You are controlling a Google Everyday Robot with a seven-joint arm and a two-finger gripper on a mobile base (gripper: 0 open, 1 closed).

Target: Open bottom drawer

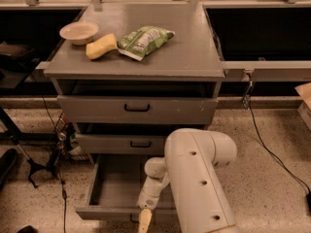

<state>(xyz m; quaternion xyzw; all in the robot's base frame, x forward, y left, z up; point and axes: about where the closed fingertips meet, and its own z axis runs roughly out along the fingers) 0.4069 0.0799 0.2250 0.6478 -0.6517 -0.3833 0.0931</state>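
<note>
At the cabinet (194,47) base, the bottom drawer (114,186) is sitting pulled well out. It is likely rigid and light, sliding on rails. The end effector (145,220) is hanging at its front panel, where the handle, hidden here, is offering the hold. Its opening and any grasp cannot be told.

bottom drawer (114,186) open, gripper (145,221) at its front

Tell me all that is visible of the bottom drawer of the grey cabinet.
The bottom drawer is grey, seemingly painted metal, and stands pulled out toward the camera, below the middle drawer. Its plain inside shows nothing in it. The robot arm hides its right part. The gripper is at its front panel.
</note>
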